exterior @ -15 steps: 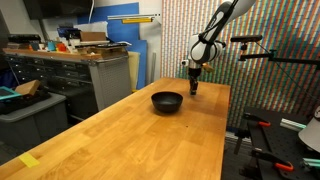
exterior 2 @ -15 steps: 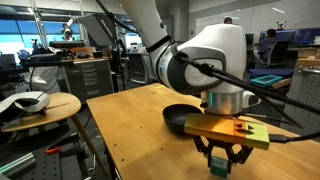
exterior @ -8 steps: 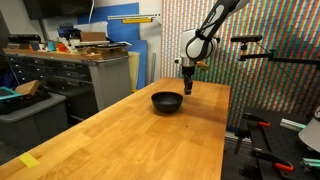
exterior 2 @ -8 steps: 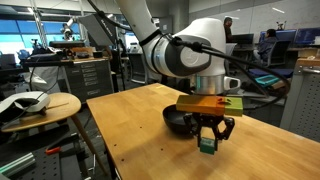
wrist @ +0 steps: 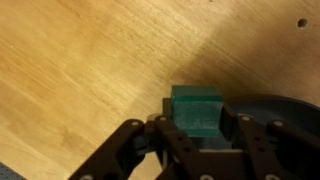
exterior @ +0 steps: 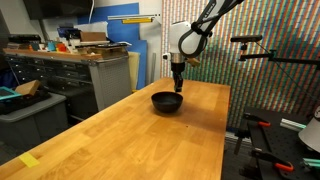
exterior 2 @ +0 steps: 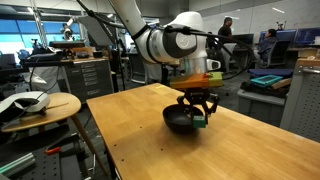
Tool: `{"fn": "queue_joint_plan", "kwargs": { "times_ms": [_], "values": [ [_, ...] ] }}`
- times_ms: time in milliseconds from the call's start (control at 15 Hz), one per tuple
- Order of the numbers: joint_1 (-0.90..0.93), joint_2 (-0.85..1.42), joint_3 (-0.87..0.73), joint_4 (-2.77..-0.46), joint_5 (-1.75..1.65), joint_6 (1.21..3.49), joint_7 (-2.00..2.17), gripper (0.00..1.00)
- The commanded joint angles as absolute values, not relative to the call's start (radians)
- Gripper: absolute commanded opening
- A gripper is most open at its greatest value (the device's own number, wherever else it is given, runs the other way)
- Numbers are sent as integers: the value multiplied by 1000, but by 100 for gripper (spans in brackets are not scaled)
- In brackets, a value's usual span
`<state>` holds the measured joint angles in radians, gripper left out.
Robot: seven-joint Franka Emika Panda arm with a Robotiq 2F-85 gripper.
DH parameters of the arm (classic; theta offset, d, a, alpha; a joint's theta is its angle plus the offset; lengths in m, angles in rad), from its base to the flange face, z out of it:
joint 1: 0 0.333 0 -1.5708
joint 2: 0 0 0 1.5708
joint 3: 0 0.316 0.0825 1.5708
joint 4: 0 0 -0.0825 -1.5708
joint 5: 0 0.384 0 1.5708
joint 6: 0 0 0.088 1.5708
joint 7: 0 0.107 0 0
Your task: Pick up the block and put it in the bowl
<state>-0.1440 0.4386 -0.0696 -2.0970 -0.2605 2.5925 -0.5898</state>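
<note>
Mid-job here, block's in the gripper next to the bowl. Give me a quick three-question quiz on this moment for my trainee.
1. True or false: the gripper is open and empty.
2. The block is: A red, B green, C yellow.
3. Fill in: the dark rim at the wrist view's right edge belongs to the ___.
Key: 1 false; 2 B; 3 bowl.
</note>
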Motion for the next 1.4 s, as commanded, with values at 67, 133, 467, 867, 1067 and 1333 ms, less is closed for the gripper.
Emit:
{"fn": "queue_joint_plan", "kwargs": {
  "times_ms": [67,133,467,867,1067,1333],
  "values": [
    [-97,416,-64,-2083,-321,2542,-538,21],
    [-90,416,-61,-2082,-328,2537,-533,21],
    [-65,407,-33,-2094,-327,2517,-528,21],
    [-67,434,27,-2077,-278,2522,-529,21],
    [-85,469,51,-2055,-231,2536,-543,21],
    [-108,518,62,-2024,-186,2538,-559,21]
  ]
}}
